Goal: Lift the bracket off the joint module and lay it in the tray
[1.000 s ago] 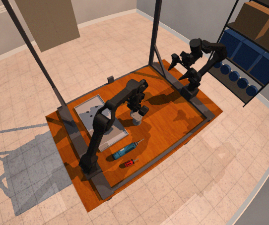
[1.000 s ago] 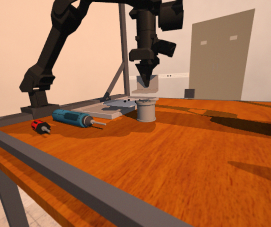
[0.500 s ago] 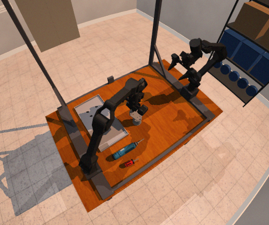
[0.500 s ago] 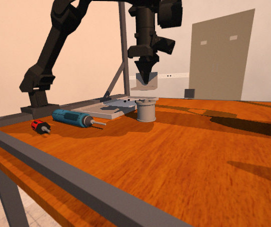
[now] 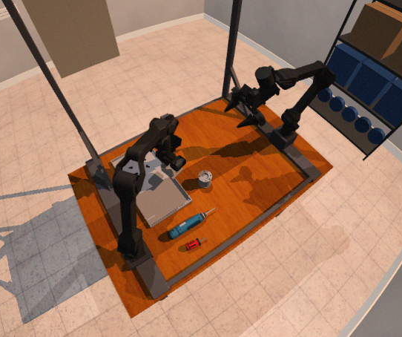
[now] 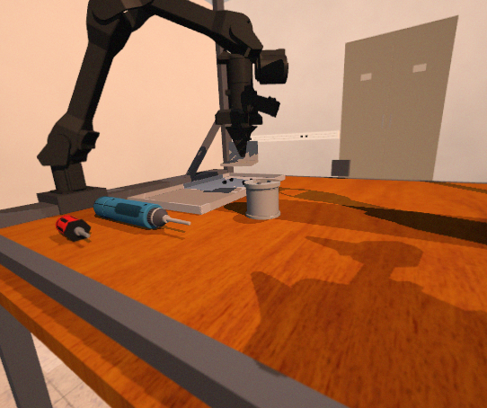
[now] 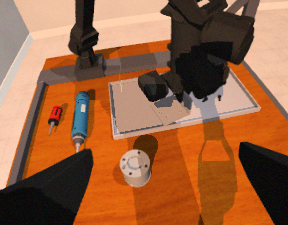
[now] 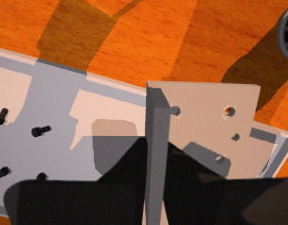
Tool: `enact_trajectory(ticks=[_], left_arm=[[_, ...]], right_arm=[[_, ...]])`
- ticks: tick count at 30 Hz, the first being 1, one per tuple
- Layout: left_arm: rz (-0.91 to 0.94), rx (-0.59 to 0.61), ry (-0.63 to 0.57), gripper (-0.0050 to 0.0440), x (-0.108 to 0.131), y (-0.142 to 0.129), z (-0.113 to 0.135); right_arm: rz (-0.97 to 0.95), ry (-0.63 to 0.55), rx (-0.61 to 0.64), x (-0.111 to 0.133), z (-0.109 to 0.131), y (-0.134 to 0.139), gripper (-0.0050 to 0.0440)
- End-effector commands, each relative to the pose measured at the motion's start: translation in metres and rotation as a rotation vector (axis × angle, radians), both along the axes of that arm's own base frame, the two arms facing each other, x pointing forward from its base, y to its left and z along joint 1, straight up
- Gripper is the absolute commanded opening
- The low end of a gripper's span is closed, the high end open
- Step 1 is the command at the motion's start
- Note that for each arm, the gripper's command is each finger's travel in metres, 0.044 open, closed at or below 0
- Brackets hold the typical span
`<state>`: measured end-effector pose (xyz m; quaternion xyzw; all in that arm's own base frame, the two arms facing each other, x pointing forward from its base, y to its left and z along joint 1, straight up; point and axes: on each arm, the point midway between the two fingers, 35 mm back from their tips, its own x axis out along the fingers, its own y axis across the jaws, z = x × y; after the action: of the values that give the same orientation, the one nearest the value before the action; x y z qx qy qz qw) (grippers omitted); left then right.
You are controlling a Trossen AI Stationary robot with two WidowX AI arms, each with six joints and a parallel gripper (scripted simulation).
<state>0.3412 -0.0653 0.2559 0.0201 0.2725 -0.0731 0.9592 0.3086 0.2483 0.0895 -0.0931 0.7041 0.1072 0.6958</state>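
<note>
The grey joint module (image 5: 205,179) stands upright on the table beside the tray (image 5: 151,185), bare on top; it also shows in the exterior view (image 6: 262,198) and in the left wrist view (image 7: 135,168). My right gripper (image 6: 242,150) is shut on the L-shaped grey bracket (image 6: 246,155) and holds it in the air above the tray's (image 6: 206,190) end nearest the module. In the right wrist view the bracket (image 8: 204,129) hangs over the tray's rim. My left gripper (image 5: 234,116) is open and empty, high at the table's far end, well away from the module.
Several small black screws (image 8: 39,130) lie in the tray. A blue electric screwdriver (image 5: 186,226) and a small red screwdriver (image 5: 193,243) lie on the table past the tray's end nearest the module. A metal frame edges the table. Shelving (image 5: 370,74) stands behind the left arm.
</note>
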Motion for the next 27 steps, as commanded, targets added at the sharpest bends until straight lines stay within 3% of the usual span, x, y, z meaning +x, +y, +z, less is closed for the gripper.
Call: enact_trajectory(ticks=[1,2,4,9,13,27], left_arm=[[-0.049,-0.004,-0.029,0.044,0.045,-0.024,-0.005],[-0.062,-0.004,-0.03,0.044,0.055,-0.031,-0.012],[-0.062,-0.004,-0.03,0.044,0.055,-0.031,-0.012],[-0.108,-0.005,-0.033,0.044,0.09,-0.058,-0.043],[-0.127,-0.005,-0.034,0.044,0.103,-0.069,-0.058],[-0.125,-0.005,-0.025,0.044,0.105,-0.071,-0.067]], right_arm=[[-0.005,-0.047,0.027,-0.036,0.002,0.02,-0.005],[-0.002,-0.045,0.025,-0.047,-0.003,0.024,-0.005],[-0.002,-0.045,0.025,-0.047,-0.003,0.024,-0.005],[0.008,-0.039,0.012,-0.086,-0.019,0.034,-0.005],[0.012,-0.038,0.008,-0.099,-0.024,0.036,-0.005],[-0.178,-0.035,0.011,-0.098,-0.024,0.037,-0.005]])
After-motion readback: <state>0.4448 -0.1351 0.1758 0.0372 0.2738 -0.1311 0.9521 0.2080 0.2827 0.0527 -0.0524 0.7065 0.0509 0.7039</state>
